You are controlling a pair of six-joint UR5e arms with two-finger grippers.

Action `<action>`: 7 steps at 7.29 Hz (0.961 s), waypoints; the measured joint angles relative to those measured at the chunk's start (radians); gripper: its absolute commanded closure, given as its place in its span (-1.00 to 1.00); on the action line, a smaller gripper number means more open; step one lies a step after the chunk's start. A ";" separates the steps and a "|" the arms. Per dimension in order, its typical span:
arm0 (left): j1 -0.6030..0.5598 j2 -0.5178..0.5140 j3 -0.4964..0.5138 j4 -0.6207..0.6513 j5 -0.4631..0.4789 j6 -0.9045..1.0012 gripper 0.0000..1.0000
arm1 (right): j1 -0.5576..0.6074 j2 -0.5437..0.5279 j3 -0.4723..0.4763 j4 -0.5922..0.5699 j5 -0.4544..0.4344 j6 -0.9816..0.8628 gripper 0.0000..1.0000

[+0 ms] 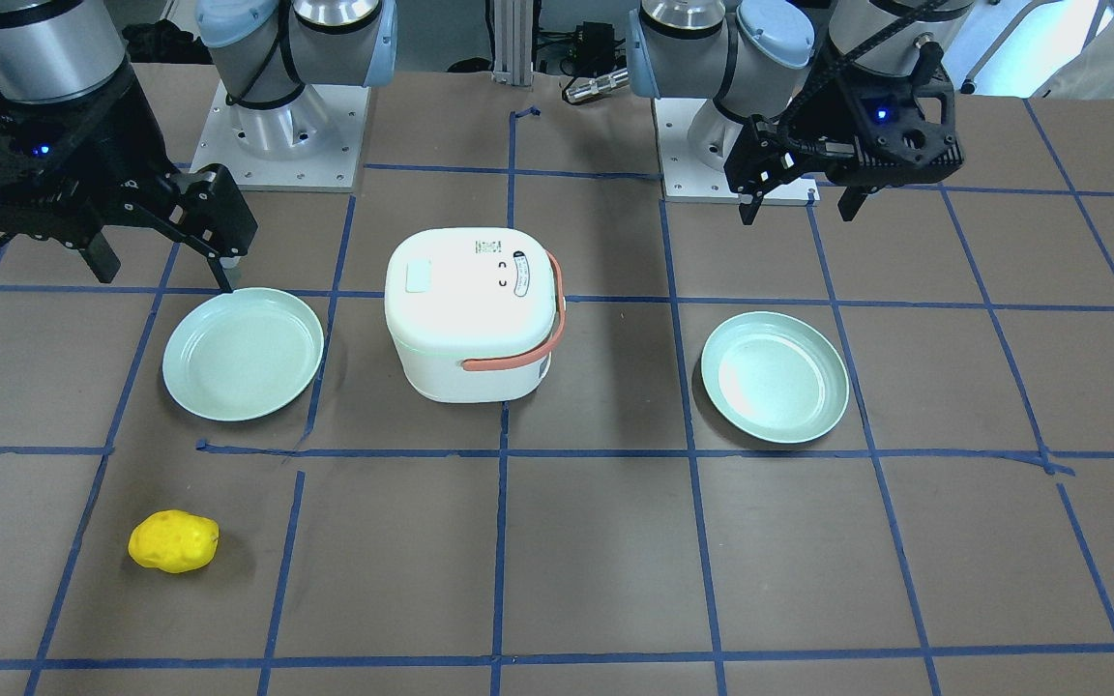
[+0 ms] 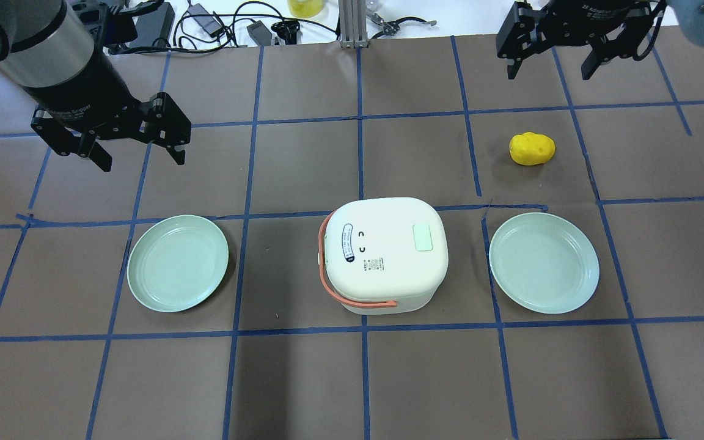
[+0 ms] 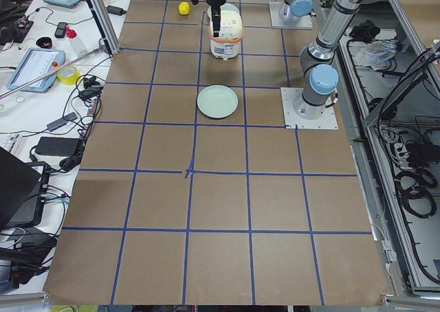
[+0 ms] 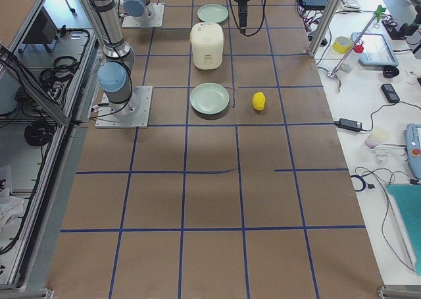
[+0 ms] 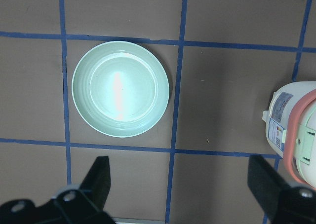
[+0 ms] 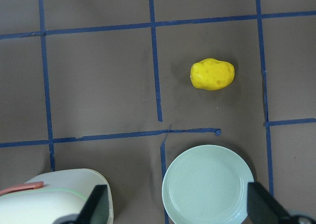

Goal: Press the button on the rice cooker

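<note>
The white rice cooker (image 2: pixel 385 253) with an orange handle stands at the table's middle, lid shut. A pale green button (image 2: pixel 423 237) sits on its lid and also shows in the front view (image 1: pixel 419 276). My left gripper (image 2: pixel 141 160) is open and empty, hovering to the far left of the cooker, beyond the left plate. My right gripper (image 2: pixel 549 73) is open and empty, high at the far right, beyond the yellow potato. The left wrist view shows the cooker's side (image 5: pixel 296 130) at its right edge. The right wrist view shows its top (image 6: pixel 54 197) at the bottom left.
Two empty pale green plates flank the cooker, one on the left (image 2: pixel 178 263) and one on the right (image 2: pixel 543 263). A yellow potato (image 2: pixel 531 148) lies beyond the right plate. Blue tape lines grid the brown table. Cables and gear lie along the far edge.
</note>
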 measured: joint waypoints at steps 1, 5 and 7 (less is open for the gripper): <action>0.000 0.000 0.000 0.000 0.000 0.000 -1.00 | 0.000 0.000 0.001 -0.003 -0.001 -0.009 -1.00; 0.000 0.000 0.000 0.000 0.000 0.000 -1.00 | 0.001 -0.001 0.001 -0.004 -0.001 -0.013 -1.00; 0.000 0.000 0.000 0.000 0.000 0.000 -1.00 | 0.001 -0.001 0.000 -0.004 -0.002 -0.006 -1.00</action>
